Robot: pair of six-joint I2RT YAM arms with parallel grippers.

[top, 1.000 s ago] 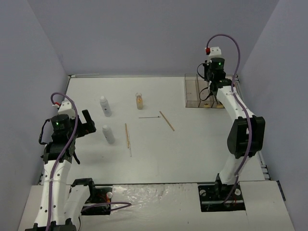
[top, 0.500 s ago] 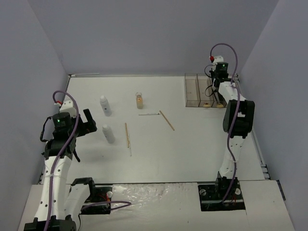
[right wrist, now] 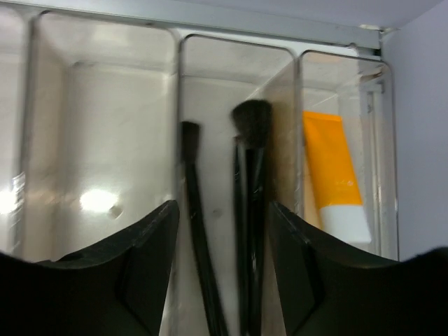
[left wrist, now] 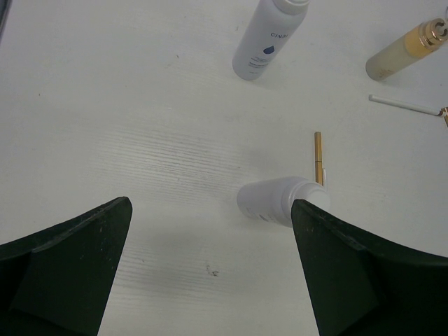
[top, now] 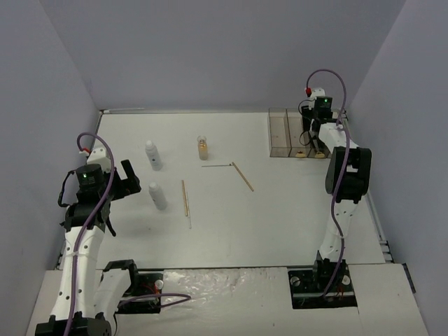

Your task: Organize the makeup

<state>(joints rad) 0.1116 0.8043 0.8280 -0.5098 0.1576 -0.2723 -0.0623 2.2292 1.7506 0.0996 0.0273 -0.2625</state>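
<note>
Box (right wrist: 177, 105): clear smoky plastic, glossy. Inside box: orange tube (right wrist: 333, 168), smooth plastic; brushes (right wrist: 250, 175), black glossy handles. Table (left wrist: 140, 126): matt white, faintly ribbed. White bottle (left wrist: 268, 38): satin plastic.

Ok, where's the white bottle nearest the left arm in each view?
Top external: nearer white bottle, left of centre, closer to the arms than the other white bottle.
Left wrist: just below centre.
Right wrist: not in it.
Shared landmark: the tan pencil lying beside it, also seen in the left wrist view.
</note>
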